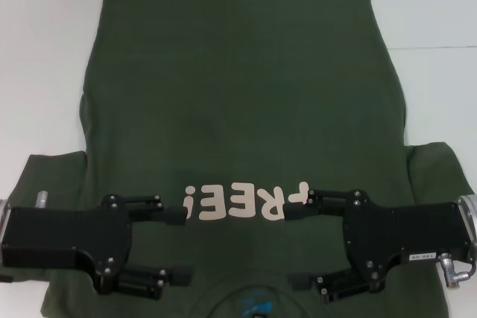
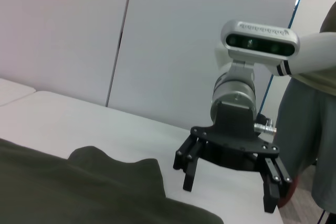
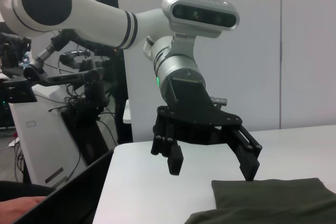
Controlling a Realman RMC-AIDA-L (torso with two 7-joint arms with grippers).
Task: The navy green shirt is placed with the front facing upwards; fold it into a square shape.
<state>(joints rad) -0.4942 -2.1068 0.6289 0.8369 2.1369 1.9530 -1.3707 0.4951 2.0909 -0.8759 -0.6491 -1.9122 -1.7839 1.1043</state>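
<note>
The navy green shirt lies spread flat on the white table, front up. Its pale "FREE!" lettering sits near me, and the collar with a blue mark is at the near edge. My left gripper hovers open over the chest beside the lettering's left end. My right gripper faces it, open, by the lettering's right end. Neither holds cloth. The left wrist view shows the right gripper above the table beside a shirt sleeve. The right wrist view shows the left gripper over the other sleeve.
Both sleeves reach toward the table's side edges. A person in grey shorts stands beyond the table on the right arm's side. Racks and equipment stand off the table on the left arm's side.
</note>
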